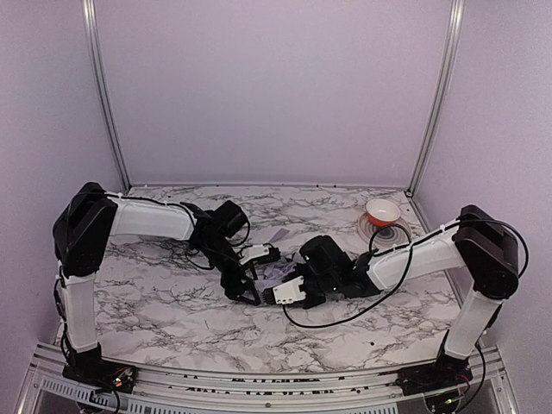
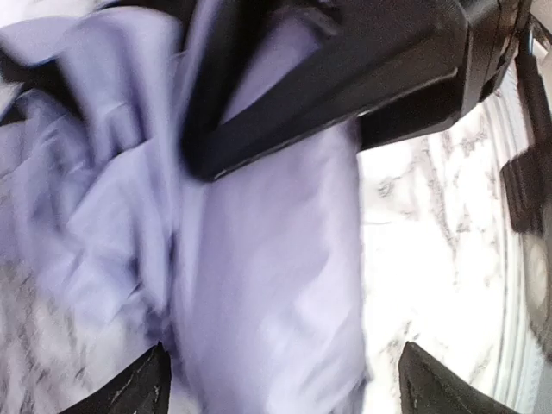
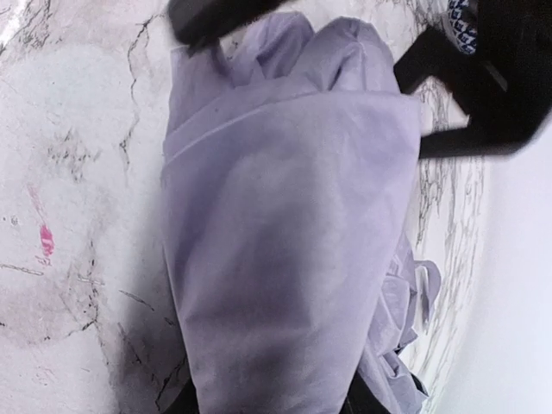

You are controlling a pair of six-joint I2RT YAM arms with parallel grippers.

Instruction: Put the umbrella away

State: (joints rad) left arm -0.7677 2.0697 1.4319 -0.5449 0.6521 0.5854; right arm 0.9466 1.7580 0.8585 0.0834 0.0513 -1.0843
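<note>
1. Broadly, the marbled surface (image 1: 172, 319) carried everything. My two arms reached in from either side and met near its middle.
2. The umbrella (image 3: 276, 216) lay there between them, a crumpled bundle of pale lavender cloth resting on the surface. I could make out neither shaft nor handle.
3. In the right wrist view the bundle ran straight away from that pincer, so I judged its long axis to lie roughly along the line between my two wrists, across the surface rather than front to back.
4. My right pincer (image 3: 276, 401) sat at the near end of the roll. Cloth filled the gap between its jaws, and I took it to be gripping the umbrella, though its fingertips barely showed.
5. My left pincer (image 2: 285, 384) stood spread wide, straddling the cloth from the opposite side and holding nothing, with bare marble showing beside one fingertip.
6. Both were at the umbrella, but only the right had hold of it. I judged that any gathering or rolling would turn on that end.
7. A small bowl (image 1: 382, 210) stood well apart at the far right corner.
</note>
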